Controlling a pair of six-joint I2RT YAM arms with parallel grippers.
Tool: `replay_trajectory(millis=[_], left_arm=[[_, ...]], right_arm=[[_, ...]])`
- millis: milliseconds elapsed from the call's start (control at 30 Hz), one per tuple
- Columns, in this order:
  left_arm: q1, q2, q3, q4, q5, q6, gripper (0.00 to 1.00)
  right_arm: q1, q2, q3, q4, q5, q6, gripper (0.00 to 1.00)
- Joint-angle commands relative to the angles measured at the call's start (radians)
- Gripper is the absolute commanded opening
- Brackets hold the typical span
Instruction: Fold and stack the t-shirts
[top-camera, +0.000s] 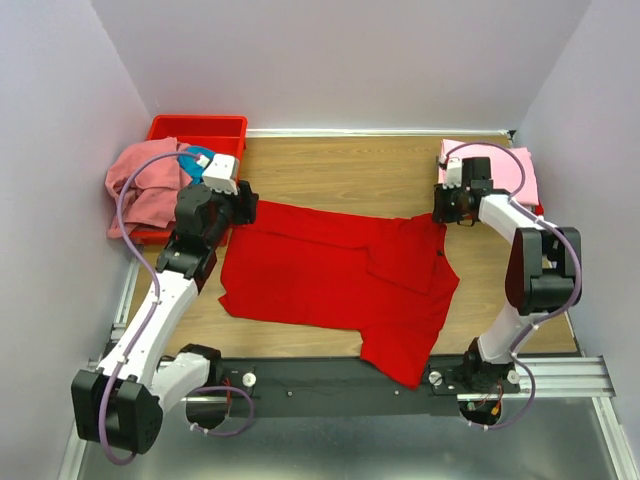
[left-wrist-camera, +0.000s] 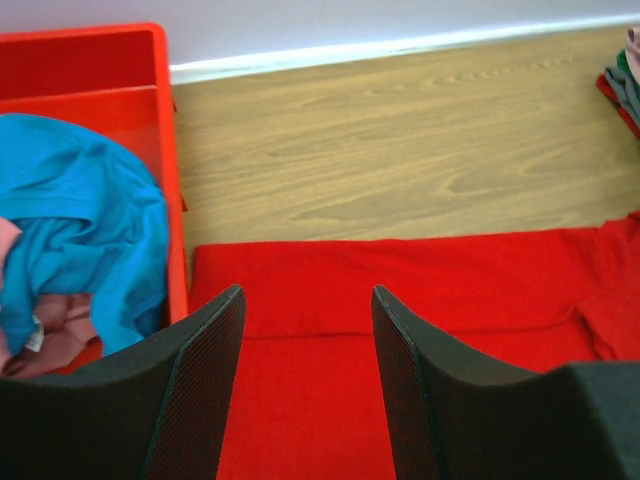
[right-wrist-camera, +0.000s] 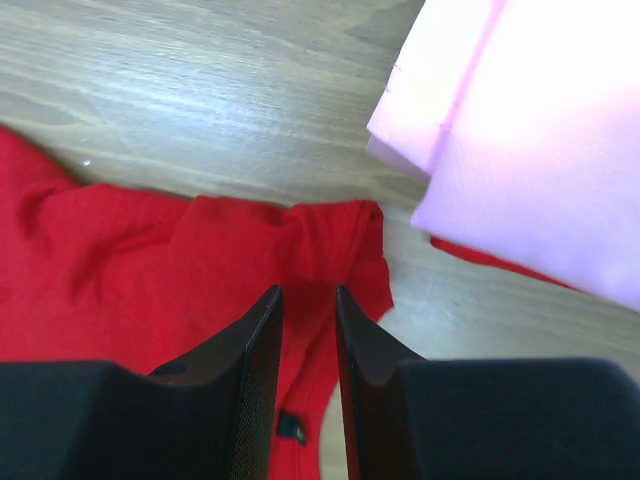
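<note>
A bright red t-shirt (top-camera: 330, 275) lies spread across the middle of the table, one sleeve hanging toward the near edge. My left gripper (top-camera: 236, 205) hovers over its far left corner; in the left wrist view the gripper (left-wrist-camera: 308, 292) is open over the shirt's folded edge (left-wrist-camera: 420, 270) with nothing between the fingers. My right gripper (top-camera: 448, 212) is at the far right corner. Its jaws (right-wrist-camera: 308, 290) stand a narrow gap apart, just behind a bunched tip of red cloth (right-wrist-camera: 335, 240), with the shirt lying under them. A folded light pink t-shirt (right-wrist-camera: 520, 130) tops a stack (top-camera: 510, 165) at the back right.
A red plastic bin (top-camera: 200, 128) stands at the back left, holding a teal blue shirt (left-wrist-camera: 80, 220) and a salmon pink shirt (top-camera: 145, 185) draped over its rim. Walls close in the left, back and right. Bare wood (top-camera: 340, 170) lies between bin and stack.
</note>
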Motion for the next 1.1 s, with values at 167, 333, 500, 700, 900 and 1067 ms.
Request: replay_trajectory(millis=[167,333,500,700,900,1067], left_arm=[[-0.01,0.087,0.022,0.011,0.125,-0.018,0.59],[-0.014,0.118,0.028,0.008,0.136,-0.019,0.59],[-0.019,0.124,0.025,0.01,0.136,-0.018,0.59],[-0.025,0.159,0.031,0.01,0.153,-0.022,0.59],[-0.04,0.283,0.067,0.01,0.182,-0.064,0.53],[-0.062,0.443,0.158,-0.036,0.136,-0.107,0.4]], right_arm=[[-0.006,0.081,0.029,0.084,0.047,0.071,0.29],[-0.032,0.081,0.006,0.097,0.055,0.079,0.28],[-0.044,0.101,0.003,0.106,0.046,0.093,0.31],[-0.046,0.13,0.004,0.107,-0.026,0.108,0.31],[-0.053,0.09,-0.019,0.107,-0.057,0.114,0.01],[-0.086,-0.006,-0.071,0.106,-0.046,0.121,0.0]])
